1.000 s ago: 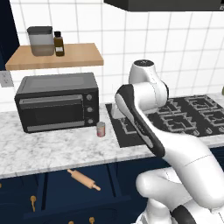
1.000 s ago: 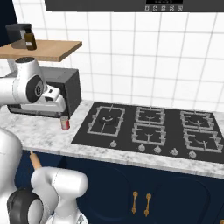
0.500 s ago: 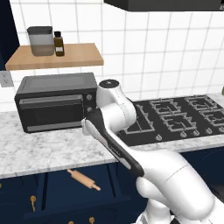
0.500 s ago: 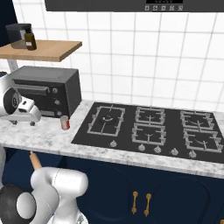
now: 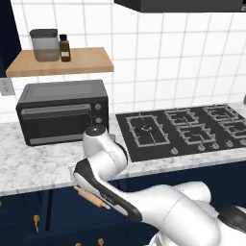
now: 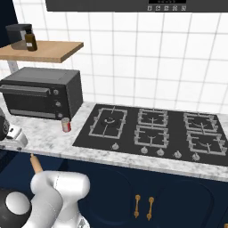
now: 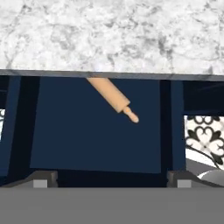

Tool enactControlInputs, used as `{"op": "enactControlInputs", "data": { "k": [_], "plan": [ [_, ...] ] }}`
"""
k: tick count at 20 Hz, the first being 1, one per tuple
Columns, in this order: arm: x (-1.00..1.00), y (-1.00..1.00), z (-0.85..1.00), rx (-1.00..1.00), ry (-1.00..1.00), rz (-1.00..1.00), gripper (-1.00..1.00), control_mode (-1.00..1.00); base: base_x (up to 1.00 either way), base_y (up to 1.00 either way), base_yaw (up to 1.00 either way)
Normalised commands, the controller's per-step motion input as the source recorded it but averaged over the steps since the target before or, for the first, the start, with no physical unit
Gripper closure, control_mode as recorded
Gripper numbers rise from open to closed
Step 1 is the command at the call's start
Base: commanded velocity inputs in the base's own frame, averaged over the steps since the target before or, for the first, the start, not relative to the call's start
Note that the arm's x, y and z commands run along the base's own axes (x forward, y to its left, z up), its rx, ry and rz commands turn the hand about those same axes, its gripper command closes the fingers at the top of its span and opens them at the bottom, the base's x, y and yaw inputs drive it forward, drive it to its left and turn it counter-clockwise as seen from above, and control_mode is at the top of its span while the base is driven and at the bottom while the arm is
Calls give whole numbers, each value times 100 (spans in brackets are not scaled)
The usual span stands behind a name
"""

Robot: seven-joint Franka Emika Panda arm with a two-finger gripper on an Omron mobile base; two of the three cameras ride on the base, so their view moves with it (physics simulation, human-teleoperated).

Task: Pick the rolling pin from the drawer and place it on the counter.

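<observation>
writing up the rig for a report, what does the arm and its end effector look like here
The arm is glossy white with rounded, bulbous links and a dark grey band along one link, plus a dark cap on the joint housing. No cables show, but small markings do. In the hand view the end effector shows as two small grey, blocky fingertips.

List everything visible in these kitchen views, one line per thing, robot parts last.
Light-brown wooden rolling pin: one, lying in the open drawer, partly under the counter edge.
Navy-blue drawer: one, open, below the counter.
White-and-grey marbled counter: one, long.
Black toaster oven: one, on the counter.
Black gas hob: one, set in the counter.
Small red can: one, beside the oven.
Wooden wall shelf: one, holding a grey canister and a dark bottle.
Fingers: two, dark, apart, over the drawer.
</observation>
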Motion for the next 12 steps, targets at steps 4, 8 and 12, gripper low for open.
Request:
{"op": "enactControlInputs", "data": {
  "k": [4,8,12],
  "plan": [
    [-42,35,-82,5,5,0,-100,-100,0,0,0],
    [-6,10,-65,1,0,0,-100,-100,0,0,0],
    [5,6,-44,0,0,0,-100,-100,0,0,0]
  ]
}}
